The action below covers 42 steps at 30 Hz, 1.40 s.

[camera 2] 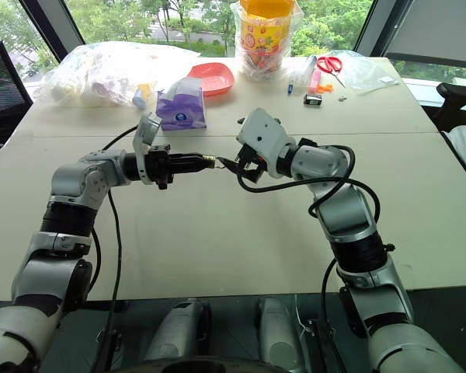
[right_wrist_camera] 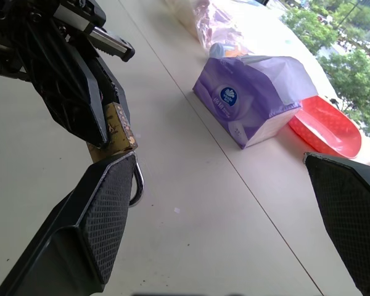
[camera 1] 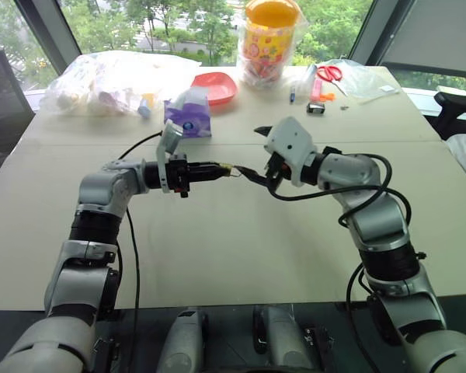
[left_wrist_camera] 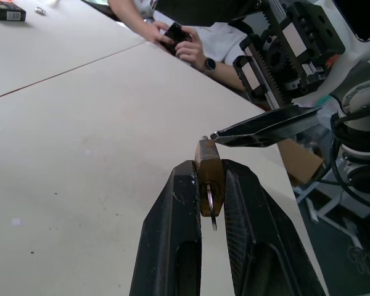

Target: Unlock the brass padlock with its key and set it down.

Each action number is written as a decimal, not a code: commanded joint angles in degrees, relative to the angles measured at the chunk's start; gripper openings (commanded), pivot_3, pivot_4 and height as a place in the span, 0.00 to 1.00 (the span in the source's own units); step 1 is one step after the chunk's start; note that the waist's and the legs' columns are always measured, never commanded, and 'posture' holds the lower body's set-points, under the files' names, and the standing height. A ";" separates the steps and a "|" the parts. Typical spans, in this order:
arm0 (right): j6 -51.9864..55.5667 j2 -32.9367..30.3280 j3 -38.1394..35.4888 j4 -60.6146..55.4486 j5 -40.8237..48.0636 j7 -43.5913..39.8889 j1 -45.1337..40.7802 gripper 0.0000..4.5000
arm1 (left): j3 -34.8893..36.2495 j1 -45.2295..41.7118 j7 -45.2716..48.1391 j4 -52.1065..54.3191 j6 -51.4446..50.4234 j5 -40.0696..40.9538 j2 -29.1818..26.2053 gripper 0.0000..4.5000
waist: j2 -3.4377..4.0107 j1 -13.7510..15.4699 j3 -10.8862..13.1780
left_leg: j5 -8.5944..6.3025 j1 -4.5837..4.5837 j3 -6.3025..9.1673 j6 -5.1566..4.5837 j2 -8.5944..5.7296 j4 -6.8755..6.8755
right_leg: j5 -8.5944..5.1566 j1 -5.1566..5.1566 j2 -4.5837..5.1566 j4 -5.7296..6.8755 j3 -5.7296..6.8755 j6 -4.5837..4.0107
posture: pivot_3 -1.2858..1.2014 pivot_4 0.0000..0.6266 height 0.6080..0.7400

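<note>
Brass padlock (left_wrist_camera: 208, 176) is held above the table between the closed fingers of the left gripper (camera 1: 217, 168), its key (left_wrist_camera: 210, 206) seated in the body and the silver shackle (right_wrist_camera: 137, 183) facing the right gripper (camera 2: 231, 162), whose fingers are spread wide, one pad (right_wrist_camera: 108, 203) just beside the shackle. A pale table (camera 1: 241, 249) lies beneath, crossed by a seam. A purple tissue pack (camera 1: 189, 113), red dish (camera 1: 217, 87), plastic bags (camera 1: 109, 81), yellow tub (camera 1: 272, 39) and red scissors (camera 1: 330, 73) are set along the far edge. Large windows with trees are seen beyond, and a person's hands (left_wrist_camera: 179, 43) at the table's side
</note>
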State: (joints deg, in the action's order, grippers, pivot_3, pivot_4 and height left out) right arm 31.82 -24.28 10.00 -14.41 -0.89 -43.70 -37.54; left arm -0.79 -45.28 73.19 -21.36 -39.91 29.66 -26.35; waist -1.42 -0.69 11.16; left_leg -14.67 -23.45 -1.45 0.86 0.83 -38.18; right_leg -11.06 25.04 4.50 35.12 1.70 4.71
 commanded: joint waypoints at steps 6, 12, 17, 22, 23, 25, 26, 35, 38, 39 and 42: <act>-2.53 -1.40 0.53 1.07 0.30 0.86 0.17 0.99 | 1.74 0.52 1.00 6.46 -2.81 3.91 -1.48 0.02 | 0.00 -0.07 0.00 | 0.00 0.00 0.01 0.00 0.00 0.00 | 0.00 0.00 0.00 0.01 0.00 0.00 | 0.52 0.24 1.00; -2.03 -1.72 0.78 2.87 0.84 1.43 0.18 0.99 | 1.82 1.83 1.55 8.59 -3.27 4.45 -2.63 0.02 | 0.00 -0.10 0.00 | 0.00 0.01 0.01 0.00 0.01 0.00 | 0.00 0.01 -0.01 0.02 0.00 0.00 | 0.52 0.24 1.00; 5.45 -1.20 0.19 1.88 5.94 -0.35 0.53 0.99 | 1.91 2.26 2.06 9.83 -3.69 5.09 -3.18 0.02 | 0.00 0.02 0.00 | 0.00 0.00 0.01 0.00 0.00 0.00 | 0.00 0.00 0.01 0.00 0.00 -0.01 | 0.52 0.24 1.00; 16.78 -1.30 -1.33 0.08 13.03 -2.33 0.50 0.99 | 1.51 2.28 1.95 10.36 -3.18 5.31 -3.23 0.02 | -0.01 0.04 0.00 | 0.00 -0.02 0.02 0.00 0.01 0.00 | 0.00 0.00 0.04 0.00 0.00 -0.01 | 0.52 0.24 1.00; 17.10 -1.66 -1.35 -0.44 13.64 -2.54 0.61 0.99 | 1.59 2.16 1.61 10.10 -2.93 5.23 -3.14 0.02 | 0.00 0.02 0.00 | 0.00 -0.02 0.02 0.00 0.01 0.00 | 0.00 0.00 0.04 0.00 0.00 -0.01 | 0.52 0.24 1.00; 17.26 -2.06 -1.87 -1.29 14.77 -2.48 0.80 0.99 | 1.52 1.95 1.43 9.33 -2.32 4.91 -3.15 0.02 | 0.00 -0.04 0.00 | 0.00 -0.01 0.02 0.00 0.01 0.00 | 0.00 0.01 0.03 0.01 0.00 -0.01 | 0.52 0.24 1.00; 17.47 -2.16 -2.24 -1.49 15.26 -2.19 0.80 0.99 | 1.49 1.89 1.47 9.03 -2.18 4.86 -3.18 0.02 | 0.00 -0.06 0.00 | 0.00 -0.02 0.02 0.00 0.01 0.00 | 0.00 0.02 0.03 0.01 0.01 -0.01 | 0.52 0.24 1.00; 17.36 -10.22 -3.98 -7.69 17.92 -4.54 6.20 0.99 | 1.68 -0.31 -1.16 3.40 -0.67 3.75 -0.87 0.02 | -0.01 0.67 0.00 | 0.00 -0.03 0.05 0.00 -0.01 0.00 | -0.02 -0.01 0.05 -0.04 0.02 0.01 | 0.52 0.24 1.00; 16.70 -16.67 -5.37 -12.06 17.71 -5.63 10.27 0.99 | 0.67 -0.83 -1.84 0.64 -1.06 3.44 1.05 0.02 | 0.00 1.17 0.00 | -0.02 -0.06 -0.01 -0.04 -0.05 0.00 | -0.04 -0.02 0.09 -0.13 0.00 0.03 | 0.52 0.24 1.00; 16.10 -18.91 -5.39 -13.24 16.95 -5.71 11.29 0.99 | 0.35 -1.20 -2.41 -0.66 -2.02 3.37 1.97 0.02 | 0.00 1.27 0.00 | -0.03 -0.07 -0.03 -0.04 -0.05 0.00 | -0.04 -0.01 0.10 -0.14 -0.01 0.03 | 0.52 0.24 1.00; 15.72 -24.99 -6.56 -17.04 16.38 -6.35 14.01 0.99 | -3.58 -1.35 -3.28 -5.61 -3.10 0.54 5.34 0.02 | -0.01 1.40 0.00 | -0.03 -0.07 -0.02 -0.05 -0.08 -0.02 | -0.06 -0.01 0.12 -0.14 0.00 0.02 | 0.52 0.24 1.00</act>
State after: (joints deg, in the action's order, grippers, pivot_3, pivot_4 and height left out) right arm 48.48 -48.04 5.59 -27.91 15.82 -49.68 -23.45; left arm -2.56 -45.65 70.44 -25.47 -42.54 31.60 -22.07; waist -1.43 0.72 11.15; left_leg -14.70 -23.51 -1.47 0.81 0.75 -38.20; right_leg -11.19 25.03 4.61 34.97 1.70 4.83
